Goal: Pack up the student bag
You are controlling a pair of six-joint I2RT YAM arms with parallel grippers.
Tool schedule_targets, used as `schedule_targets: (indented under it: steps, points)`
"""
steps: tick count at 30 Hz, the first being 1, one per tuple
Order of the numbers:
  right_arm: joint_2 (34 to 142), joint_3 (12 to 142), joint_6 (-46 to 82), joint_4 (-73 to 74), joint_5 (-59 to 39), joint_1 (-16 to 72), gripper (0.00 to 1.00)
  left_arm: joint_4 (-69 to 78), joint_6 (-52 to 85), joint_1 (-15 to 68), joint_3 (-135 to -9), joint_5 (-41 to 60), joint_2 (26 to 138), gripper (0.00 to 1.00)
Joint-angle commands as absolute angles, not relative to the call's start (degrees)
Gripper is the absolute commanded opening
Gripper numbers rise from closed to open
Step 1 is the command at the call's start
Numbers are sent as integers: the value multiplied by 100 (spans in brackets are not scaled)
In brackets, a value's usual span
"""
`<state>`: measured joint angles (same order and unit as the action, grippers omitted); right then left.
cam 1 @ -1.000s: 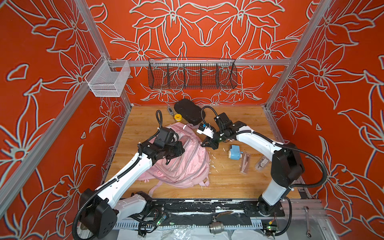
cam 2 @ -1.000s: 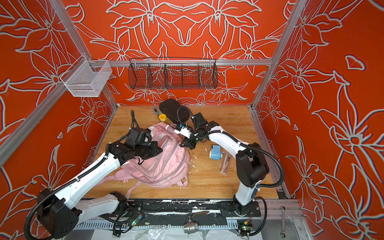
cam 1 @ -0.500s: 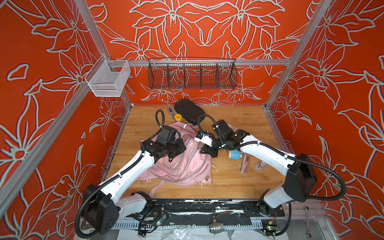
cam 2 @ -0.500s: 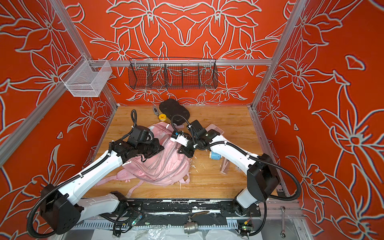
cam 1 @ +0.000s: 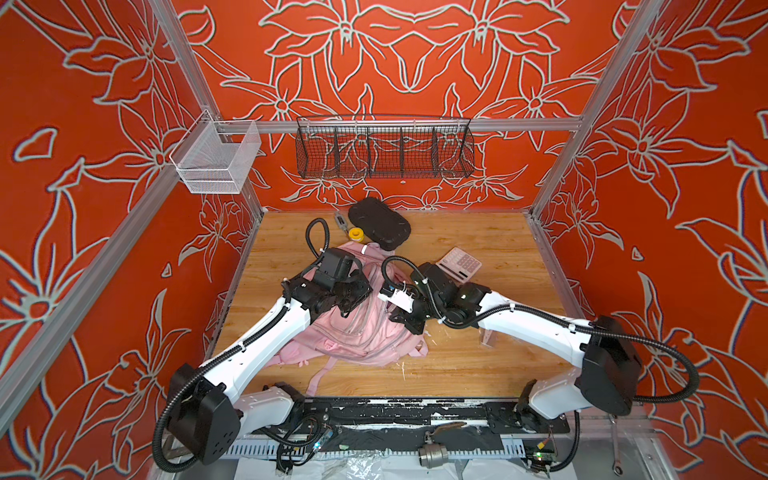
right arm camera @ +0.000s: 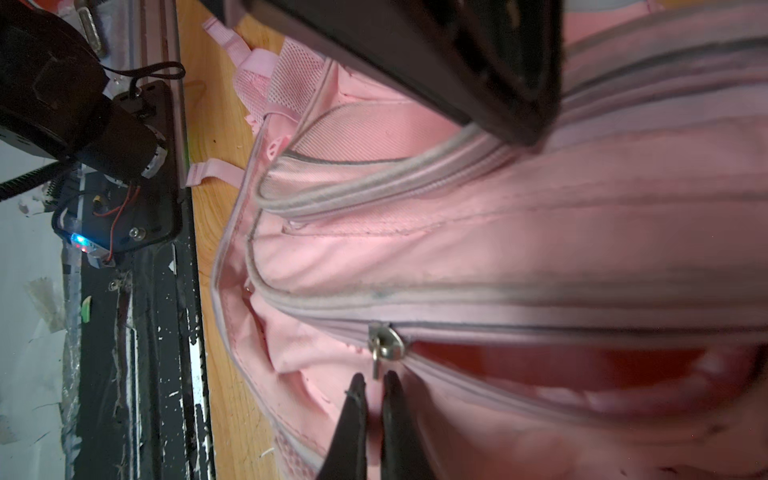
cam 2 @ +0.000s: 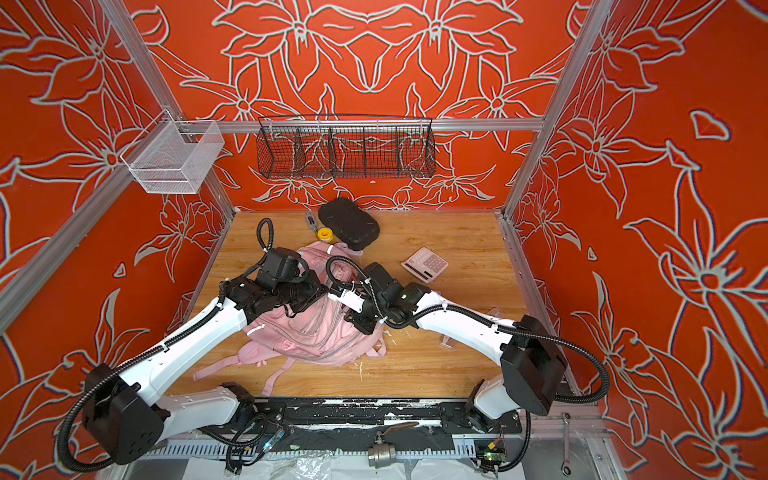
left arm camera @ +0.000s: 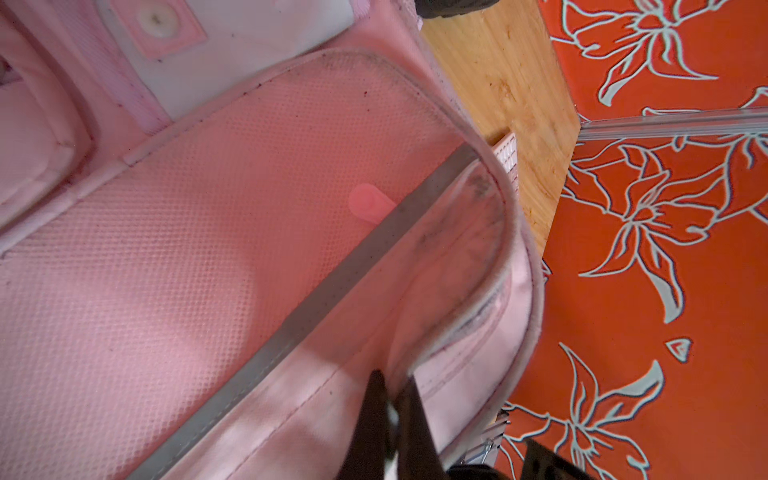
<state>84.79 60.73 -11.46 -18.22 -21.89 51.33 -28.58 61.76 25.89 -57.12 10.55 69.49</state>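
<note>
Two end effectors work on the bag [cam 1: 365, 336], which lies on the tabletop [cam 1: 478, 374] a little toward 9 o'clock from the centre in both top views. Its straps trail toward 6 o'clock.

The left end effector [left arm camera: 392, 384] sits over the bag's 10 o'clock part. Its wrist view shows the jaws closed, apparently pinching a fold of the pink fabric beside a grey strip [left arm camera: 316, 299]. What lies between the fingers is too blurred to make out for sure.

The right end effector [right arm camera: 374, 380] reaches in from 3 o'clock and is moving at the bag's 3 to 4 o'clock side. Its fingers are drawn together on the tip of the metal zip pull [right arm camera: 384, 347]. Beyond the pull the zip gapes, showing a dark red inside.

A black case [cam 1: 380, 223] lies at 12 o'clock from the bag, touching or overlapping its top edge. A yellow roll [cam 1: 354, 233] sits just beside the case. A pink calculator [cam 1: 459, 266] lies at 2 o'clock from the bag, apart from it and partly hidden behind the right arm in a top view.
</note>
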Motion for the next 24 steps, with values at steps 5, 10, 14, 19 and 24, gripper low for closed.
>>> schedule_targets:
  steps: [5, 10, 14, 19, 24]
  points:
    - [8135, 5394, -1267, -555, -2330, 5476, 0, -2478, 6609, 2532, -6195, 923, 6931, 0]
    - [8028, 5045, -1727, -250, -2448, 5508, 0, -2432, 6761, 2525, -6204, 937, 6938, 0]
    - [8211, 5187, -1822, -325, -2348, 5592, 0, -2323, 6928, 2523, -6270, 979, 7011, 0]
    - [8392, 5329, -1874, -397, -1997, 5819, 0, -2240, 7171, 2527, -6426, 842, 7077, 0]
    - [8420, 5349, -1951, -466, -1891, 5990, 0, -2280, 7328, 2525, -6548, 777, 7114, 0]
